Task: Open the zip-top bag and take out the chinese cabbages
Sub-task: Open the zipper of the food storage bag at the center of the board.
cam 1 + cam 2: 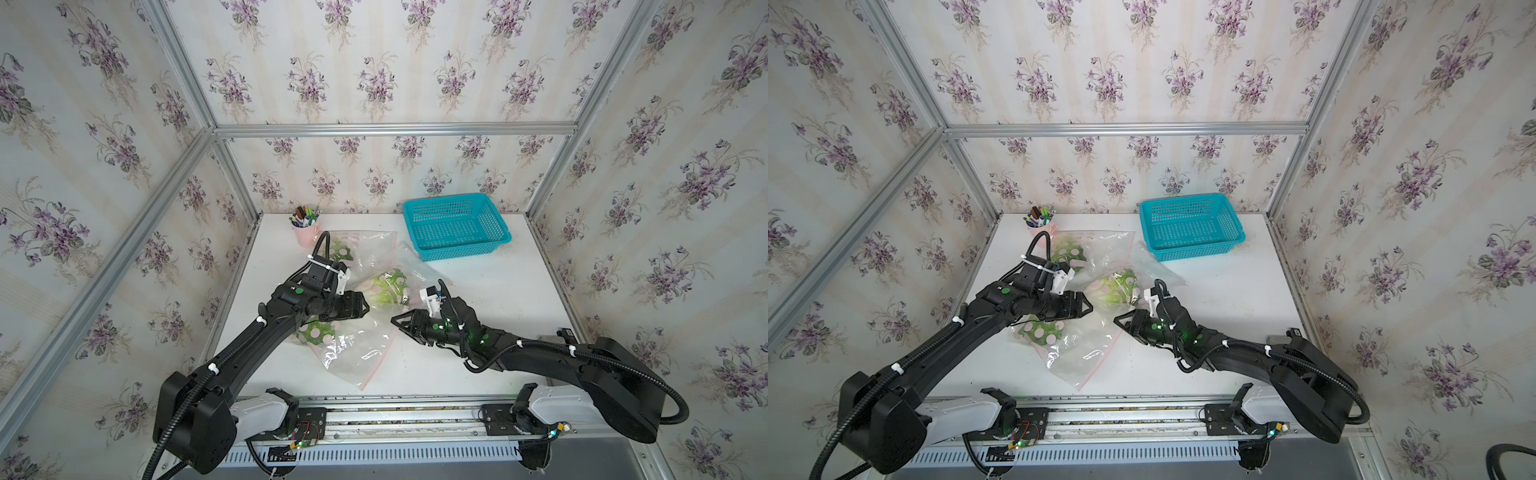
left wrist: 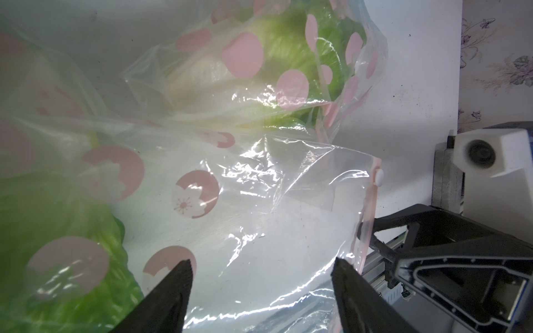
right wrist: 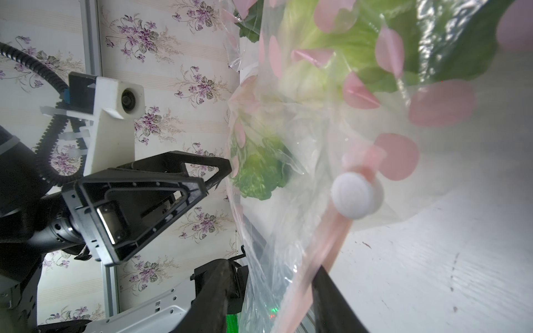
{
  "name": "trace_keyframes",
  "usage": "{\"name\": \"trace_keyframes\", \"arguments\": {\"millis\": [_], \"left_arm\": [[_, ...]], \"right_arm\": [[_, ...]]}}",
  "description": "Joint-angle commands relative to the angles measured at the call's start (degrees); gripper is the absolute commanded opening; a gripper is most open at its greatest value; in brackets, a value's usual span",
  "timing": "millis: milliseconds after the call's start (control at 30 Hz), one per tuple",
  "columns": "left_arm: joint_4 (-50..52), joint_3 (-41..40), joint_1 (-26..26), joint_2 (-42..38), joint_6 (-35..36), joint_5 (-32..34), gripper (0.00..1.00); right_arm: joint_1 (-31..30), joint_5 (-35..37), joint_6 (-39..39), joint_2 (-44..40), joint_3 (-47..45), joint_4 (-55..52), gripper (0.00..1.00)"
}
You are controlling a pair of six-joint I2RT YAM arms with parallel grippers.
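Note:
The zip-top bag (image 1: 361, 353), clear with pink dots, lies crumpled mid-table. The chinese cabbages show through its film, one at the back (image 1: 338, 251), one in the middle (image 1: 388, 286) and one under my left arm (image 1: 316, 332). My left gripper (image 1: 365, 308) hovers open over the film, fingertips wide apart (image 2: 261, 262), nothing between them. My right gripper (image 1: 392, 320) faces it from the right. Its jaws (image 3: 271, 274) stand apart with the bag's pink zip strip and film passing between them. The white slider (image 3: 356, 196) sits on the strip just beyond the fingertips.
A teal mesh basket (image 1: 457, 226) stands at the back right of the white table. A pink cup of pens (image 1: 306, 230) stands at the back left, just behind the bag. The arms' mounting rail (image 1: 395, 415) runs along the front edge.

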State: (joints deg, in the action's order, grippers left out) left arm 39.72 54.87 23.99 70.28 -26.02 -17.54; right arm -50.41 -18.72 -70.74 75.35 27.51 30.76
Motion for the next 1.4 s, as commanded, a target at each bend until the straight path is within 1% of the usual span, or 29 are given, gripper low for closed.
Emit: {"name": "trace_keyframes", "arguments": {"millis": [0, 167, 333, 367, 467, 533, 600, 700, 767, 867, 933, 1000, 1167, 1367], "left_arm": [[-0.5, -0.2, -0.1, 0.1, 0.4, -0.3, 0.78], [-0.8, -0.4, 0.1, 0.4, 0.3, -0.4, 0.78], [-1.2, -0.8, 0.1, 0.5, 0.2, -0.5, 0.78], [-1.2, -0.9, 0.2, 0.5, 0.2, -0.6, 0.78], [-1.1, -0.8, 0.2, 0.2, 1.1, -1.3, 0.78], [-1.2, -0.7, 0.5, -0.4, 2.3, -2.1, 0.79], [-1.1, -0.2, 1.6, -1.5, 4.4, -3.2, 0.80], [-1.2, 0.8, 5.8, -3.9, 8.4, -3.1, 0.81], [-1.1, 1.4, 8.9, -5.2, 10.7, -2.1, 0.81], [-0.7, 1.5, 11.7, -6.6, 11.9, -0.2, 0.79], [-0.3, 1.2, 12.6, -7.2, 11.9, 1.5, 0.74], [0.8, 1.0, 13.9, -7.9, 12.4, 4.0, 0.71], [1.4, 1.1, 17.9, -8.8, 12.2, 12.2, 0.69], [1.3, 3.7, 22.9, -4.2, 10.7, 18.4, 0.69]], "right_arm": [[-0.1, 0.7, -1.2, 0.3, 0.3, 2.5, 0.43], [0.0, 0.8, -1.2, 1.7, 0.8, 3.3, 0.36], [-0.1, 1.2, -1.4, 3.5, 1.2, 4.0, 0.25], [-0.1, 1.2, -1.4, 3.8, 1.4, 3.9, 0.20], [-0.1, 1.9, -1.3, 3.9, 2.0, 3.2, 0.00], [-0.2, 2.7, -0.9, 3.8, 2.9, 1.4, 0.00], [-0.1, 4.0, -0.4, 3.8, 4.9, -3.2, 0.00], [0.2, 5.3, -0.2, 4.8, 8.4, -9.5, 0.00], [0.5, 4.9, -0.4, 6.2, 10.9, -12.2, 0.00], [0.9, 4.4, -1.9, 7.8, 13.0, -13.9, 0.00], [1.3, 4.4, -3.0, 8.1, 13.5, -13.7, 0.00], [1.6, 4.4, -3.9, 7.9, 13.8, -13.7, 0.00], [2.1, 4.2, -5.9, 7.5, 15.5, -14.9, 0.00], [2.1, 3.3, -8.7, 8.0, 16.4, -14.2, 0.00]]}}
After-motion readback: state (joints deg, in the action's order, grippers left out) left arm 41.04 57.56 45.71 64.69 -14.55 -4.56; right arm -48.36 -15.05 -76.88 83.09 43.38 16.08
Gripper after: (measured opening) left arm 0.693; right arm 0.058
